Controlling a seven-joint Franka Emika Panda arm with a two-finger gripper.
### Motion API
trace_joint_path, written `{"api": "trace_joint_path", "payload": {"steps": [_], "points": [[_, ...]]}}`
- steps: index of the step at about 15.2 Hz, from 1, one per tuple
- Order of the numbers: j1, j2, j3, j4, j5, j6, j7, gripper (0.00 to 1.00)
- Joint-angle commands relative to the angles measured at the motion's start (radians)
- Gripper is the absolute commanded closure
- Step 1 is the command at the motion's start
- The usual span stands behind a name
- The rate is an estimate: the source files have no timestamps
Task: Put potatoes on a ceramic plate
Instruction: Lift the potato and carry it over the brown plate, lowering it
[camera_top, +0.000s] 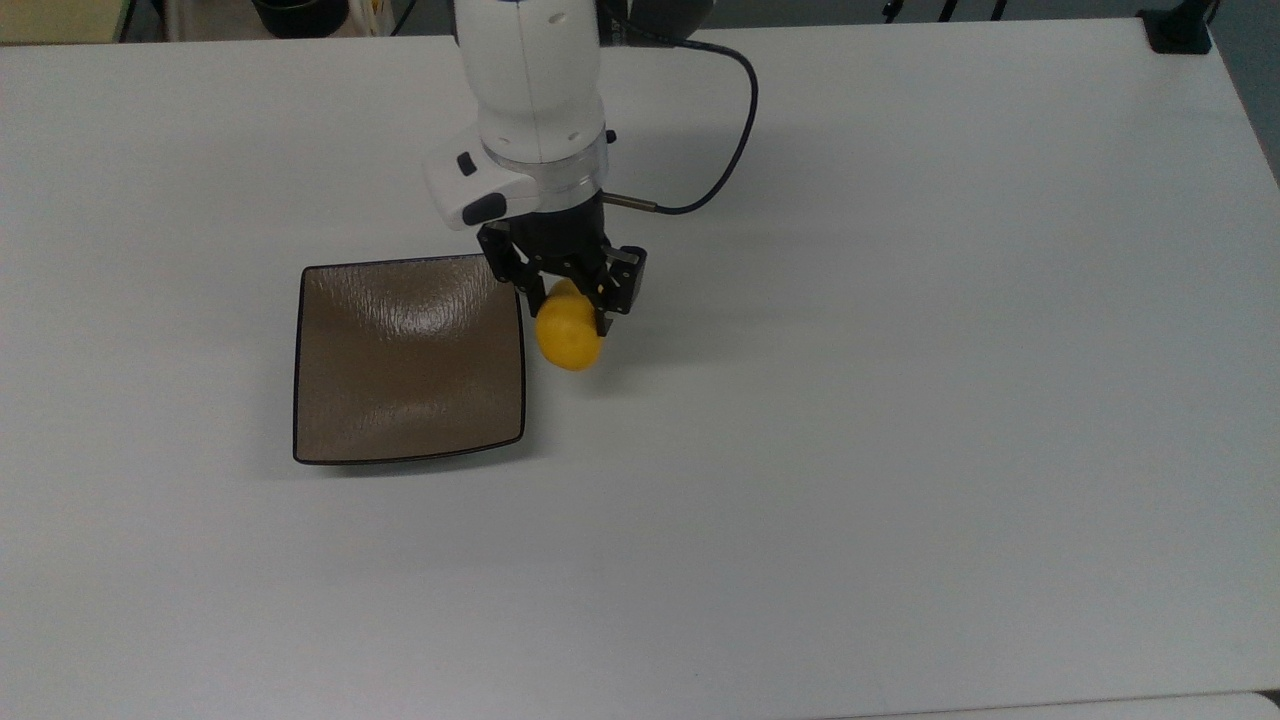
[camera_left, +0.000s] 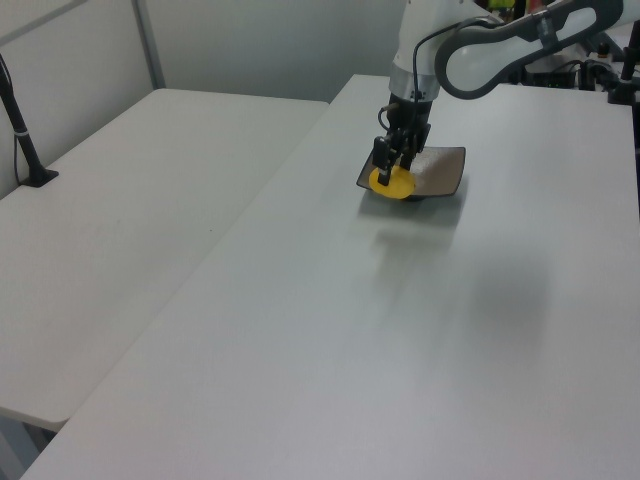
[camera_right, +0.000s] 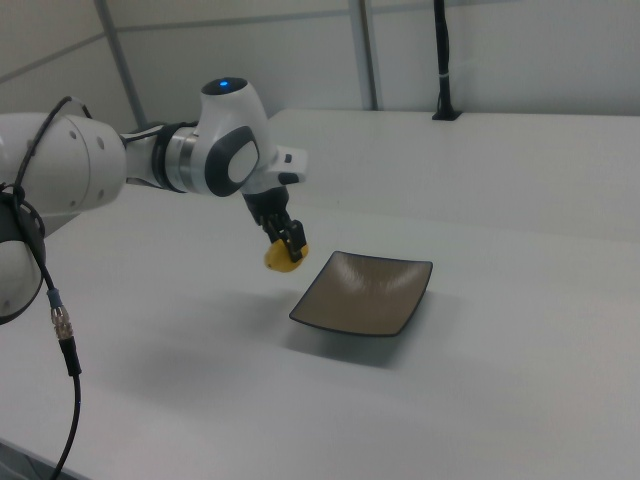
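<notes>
My gripper (camera_top: 566, 306) (camera_left: 392, 168) (camera_right: 286, 245) is shut on the yellow potato (camera_top: 568, 340) (camera_left: 392, 182) (camera_right: 278, 259), which hangs in the air clear of the table. The square brown ceramic plate (camera_top: 408, 360) (camera_left: 440, 170) (camera_right: 368, 290) lies flat on the white table. In the top view the potato is just past the plate's right edge, near its upper right corner. In the right view the potato hovers above the table just to the left of the plate's far left corner.
The white table (camera_top: 900, 400) stretches wide on every side of the plate. A black cable (camera_top: 735, 110) loops from the arm's wrist. A second white table (camera_left: 120, 220) stands on the left view's left, with a black post (camera_left: 22, 130) on it.
</notes>
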Motion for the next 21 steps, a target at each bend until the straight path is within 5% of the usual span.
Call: {"api": "trace_joint_path", "payload": {"steps": [1, 5, 8, 16, 21], "points": [[-0.024, -0.011, -0.026, 0.002, -0.012, -0.015, -0.016, 0.50], [-0.054, 0.005, -0.057, 0.006, -0.012, -0.012, -0.032, 0.44], [-0.058, 0.007, -0.058, 0.006, -0.012, -0.010, -0.032, 0.00], [-0.064, -0.005, -0.057, 0.032, -0.001, -0.029, -0.036, 0.00], [-0.047, -0.082, -0.054, 0.023, -0.010, -0.258, -0.091, 0.00]]}}
